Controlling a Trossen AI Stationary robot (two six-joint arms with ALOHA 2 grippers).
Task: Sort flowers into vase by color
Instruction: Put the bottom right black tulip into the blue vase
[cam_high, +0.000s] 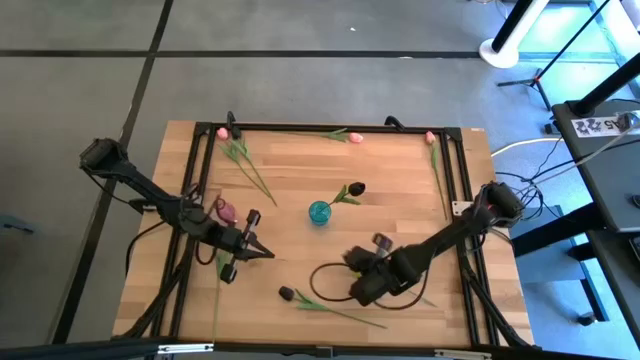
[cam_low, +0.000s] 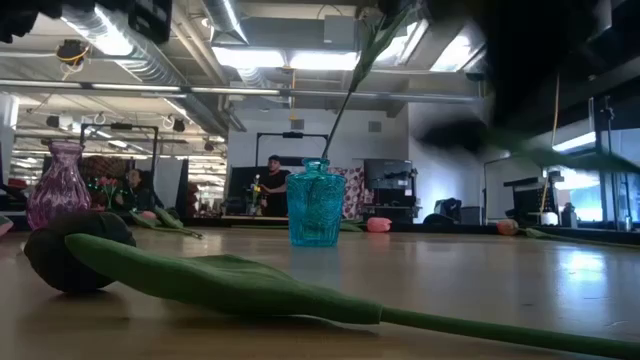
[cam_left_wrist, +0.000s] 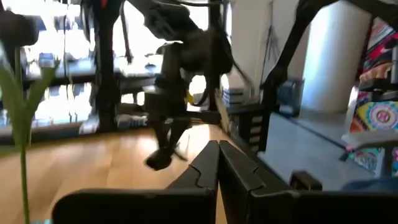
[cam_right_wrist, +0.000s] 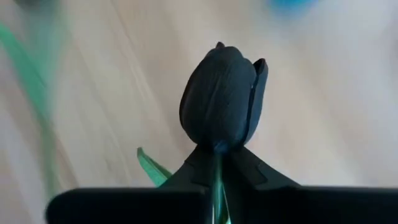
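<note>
A teal vase (cam_high: 319, 212) (cam_low: 316, 215) stands mid-table with one dark tulip (cam_high: 356, 188) in it, stem in the mouth. A purple vase (cam_high: 228, 211) (cam_low: 58, 185) stands to the left. Another dark tulip (cam_high: 287, 294) (cam_low: 75, 250) lies flat by the near edge. Pink tulips (cam_high: 222, 133) (cam_high: 355, 136) (cam_high: 430, 138) lie along the far edge. My right gripper (cam_high: 353, 260) (cam_right_wrist: 217, 152) is near-right of the teal vase, shut on a dark tulip (cam_right_wrist: 221, 99). My left gripper (cam_high: 258, 250) (cam_left_wrist: 219, 149) is shut and holds nothing, near the purple vase. My right gripper pinches the dark tulip's green stem (cam_right_wrist: 216, 177) between its two fingers, just below the head (cam_right_wrist: 221, 99). The head stands right past the fingertips. The tulip looks lifted off the table; the lower end of its stem shows past the gripper.
Black rails (cam_high: 195, 190) (cam_high: 455, 180) run along the table's left and right sides. A dark cable loop (cam_high: 318, 283) lies near the right gripper. Bare wood shows between the vases and the far edge. In the low view, people stand in the room beyond the table.
</note>
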